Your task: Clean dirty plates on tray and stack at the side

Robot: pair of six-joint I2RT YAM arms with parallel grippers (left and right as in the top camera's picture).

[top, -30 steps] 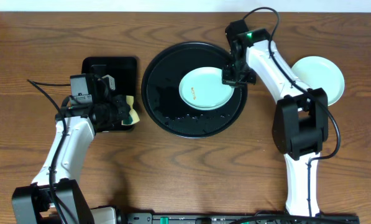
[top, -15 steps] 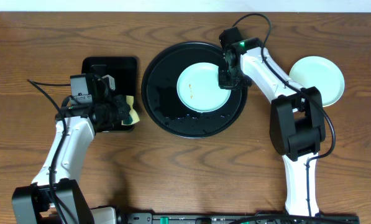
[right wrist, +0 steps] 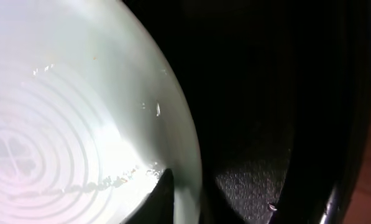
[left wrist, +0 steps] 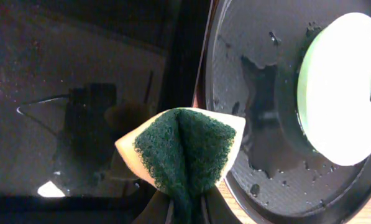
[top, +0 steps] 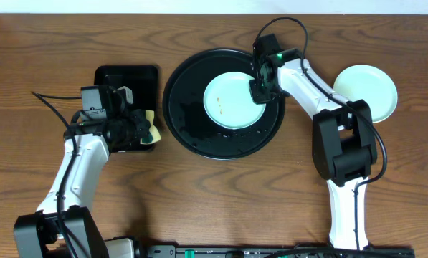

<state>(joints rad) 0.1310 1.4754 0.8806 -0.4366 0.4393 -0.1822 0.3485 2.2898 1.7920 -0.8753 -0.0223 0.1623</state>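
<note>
The round tray (top: 199, 132) sits in the upper middle of the overhead frame, wet patches and droplets on its black floor. A pale blue plate (top: 231, 100) lies flat inside it, toward the tray's upper right, with a small orange-brown smudge left of its centre. In the left wrist view the same plate (left wrist: 340, 87) shows bright at the right edge, the wet tray (left wrist: 260, 168) around it.

The right gripper (top: 260, 89) is down at the plate's right rim. The right wrist view is very close: the plate (right wrist: 61, 124) fills the left side, with raised rings and a clover mark, and the tray (right wrist: 253, 93) is dark on the right. One dark finger (right wrist: 162, 193) rises from the bottom edge and lies on the plate just inside the rim. The other finger is lost against the black tray, so I cannot tell whether the jaws are pinching the rim or only straddling it.

A second plate (top: 368, 92) rests on the wooden table (top: 221, 193) at the right of the frame, well apart from the tray and partly behind the right arm.

On the left, the left gripper (top: 149, 131) is clamped on a sponge (left wrist: 185, 149) — yellow, folded with its green scouring side outward. It hangs over the lower right corner of the small tray (top: 120, 79), a black rectangular one just beside the round tray.
</note>
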